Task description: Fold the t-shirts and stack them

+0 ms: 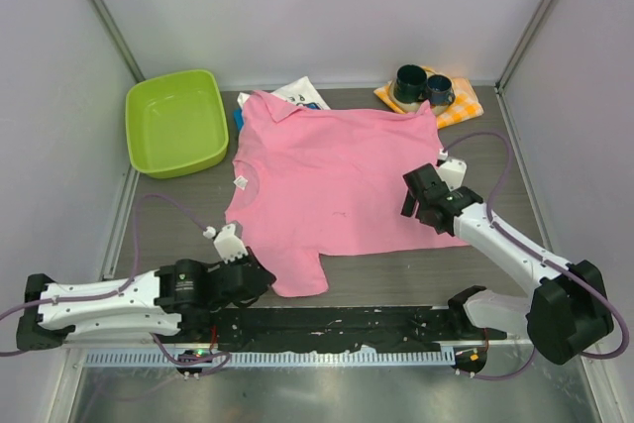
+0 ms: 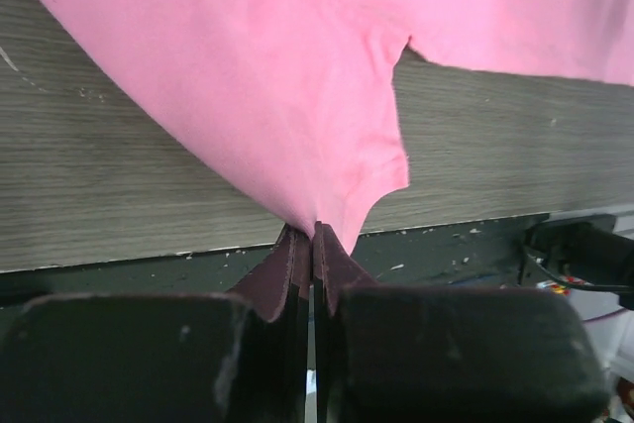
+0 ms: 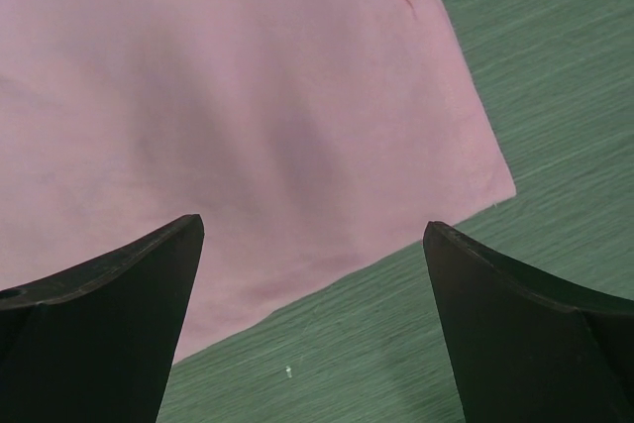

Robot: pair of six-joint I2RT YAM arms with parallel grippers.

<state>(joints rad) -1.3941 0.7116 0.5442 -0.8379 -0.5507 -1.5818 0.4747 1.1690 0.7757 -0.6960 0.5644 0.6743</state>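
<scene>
The bright pink t-shirt (image 1: 332, 175) lies spread flat on the table, collar at the far left. My left gripper (image 1: 264, 280) is shut on the tip of its near sleeve, at the table's front edge; the left wrist view shows the pink cloth (image 2: 287, 76) pinched between the closed jaws (image 2: 315, 233). My right gripper (image 1: 421, 210) is open over the shirt's right hem. In the right wrist view the hem edge lies between the spread fingers (image 3: 312, 228), which hold nothing. A white printed shirt (image 1: 302, 93) and a bit of blue cloth (image 1: 238, 118) peek out behind the pink shirt.
A lime-green basin (image 1: 176, 122) stands at the back left. Two dark cups (image 1: 423, 87) sit on an orange-and-white checked cloth (image 1: 461, 111) at the back right. Grey walls close in both sides and the back. A black strip (image 1: 337, 322) runs along the near edge.
</scene>
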